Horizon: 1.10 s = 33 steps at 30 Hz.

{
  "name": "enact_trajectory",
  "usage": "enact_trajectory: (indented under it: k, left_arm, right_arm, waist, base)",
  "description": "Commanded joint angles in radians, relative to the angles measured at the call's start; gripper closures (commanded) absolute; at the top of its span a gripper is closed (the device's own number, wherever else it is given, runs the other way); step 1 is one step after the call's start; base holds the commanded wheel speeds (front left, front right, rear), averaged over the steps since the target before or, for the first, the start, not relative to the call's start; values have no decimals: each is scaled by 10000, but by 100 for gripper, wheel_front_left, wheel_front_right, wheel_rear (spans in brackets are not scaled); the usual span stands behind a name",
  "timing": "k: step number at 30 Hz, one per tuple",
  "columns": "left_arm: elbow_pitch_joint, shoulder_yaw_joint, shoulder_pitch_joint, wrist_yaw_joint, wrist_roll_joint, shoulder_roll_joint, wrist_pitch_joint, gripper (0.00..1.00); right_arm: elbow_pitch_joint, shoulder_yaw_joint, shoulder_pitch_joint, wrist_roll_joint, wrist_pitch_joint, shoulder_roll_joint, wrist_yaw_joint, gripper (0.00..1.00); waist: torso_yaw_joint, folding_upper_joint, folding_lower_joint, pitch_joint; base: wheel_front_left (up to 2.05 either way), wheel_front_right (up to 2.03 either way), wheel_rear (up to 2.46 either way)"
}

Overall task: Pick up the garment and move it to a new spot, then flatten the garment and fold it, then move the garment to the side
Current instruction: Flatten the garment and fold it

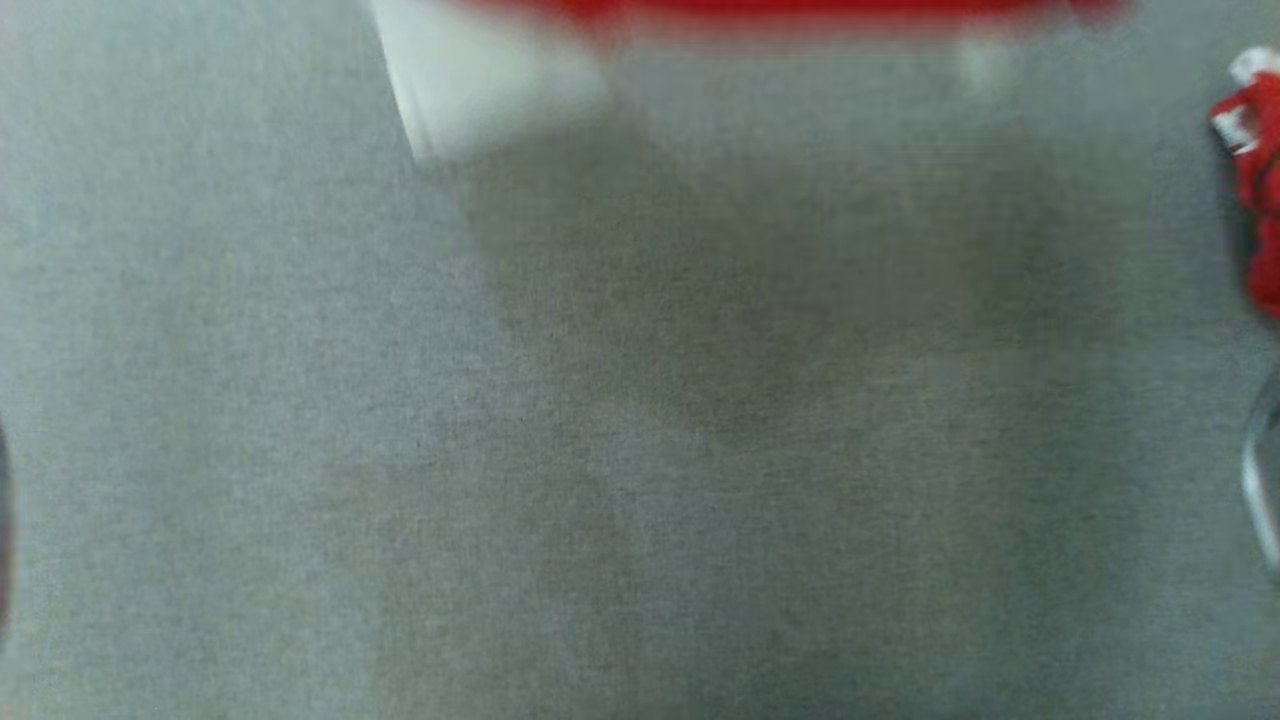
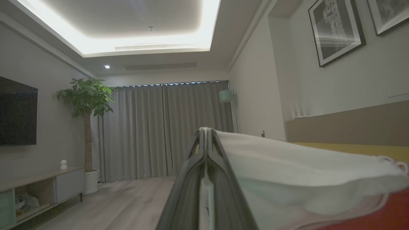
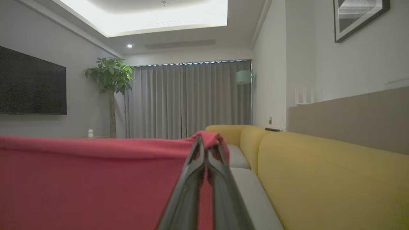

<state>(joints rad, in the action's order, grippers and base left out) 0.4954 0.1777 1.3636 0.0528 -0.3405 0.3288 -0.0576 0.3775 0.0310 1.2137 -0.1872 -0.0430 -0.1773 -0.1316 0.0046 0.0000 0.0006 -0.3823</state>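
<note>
Clamping garment (image 3: 96, 179): left pincer (image 2: 206, 132), right pincer (image 3: 204, 140), both pointing level toward curtains (image 3: 188, 99).

Red-and-white cloth garment (image 3: 80, 179): one part plain red, another plain white, no print seen. Left gripper (image 2: 206, 131) and right gripper (image 3: 204, 139): dark grey-black. Padded yellow sofa (image 3: 319, 179): mustard back, light grey seat cushions. Flat grey fabric surface (image 1: 300, 450): fine speckled weave, no pattern. Pleated grey curtains (image 3: 188, 99): plain. Leafy green potted tree (image 2: 86, 95): brown trunk, white pot. Wall-mounted black TV screen (image 3: 32, 86). Framed monochrome prints (image 2: 335, 30): black frames. Wood-plank floor (image 2: 127, 204): pale grey-brown.
</note>
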Motion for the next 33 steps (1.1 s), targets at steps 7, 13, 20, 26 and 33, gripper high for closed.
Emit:
enact_trajectory:
  k: [7,13,20,26,33]
  left_arm:
    - [2437,183,2062,195,335,0,-1421,100]
    - [3642,788,1232,481,440,-528,-1877,100]
    - [3681,1418,-1886,714,407,-927,-2035,100]
    - [3049,2254,-4254,771,415,-473,-2039,100]
    - [2088,3825,-5936,776,-577,412,-1482,100]
  right_arm:
    - [3294,-127,1931,1067,2135,-86,9,100]
    - [5292,-394,1270,1159,2609,-446,9,100]
    - [7100,-2156,-700,878,2297,-903,9,100]
    - [7334,-4026,-1932,-262,1263,-1633,9,100]
    - [6475,-5816,-3375,-2070,-133,-2446,9,100]
  waist:
    - [350,0,-6,-592]
    - [721,0,-6,-654]
    - [905,0,-6,233]
    - [914,0,-6,1072]
    - [893,0,-6,1974]
  base:
    - [0,0,0]
    - [0,0,0]
    - [0,0,0]
    - [0,0,0]
    - [0,0,0]
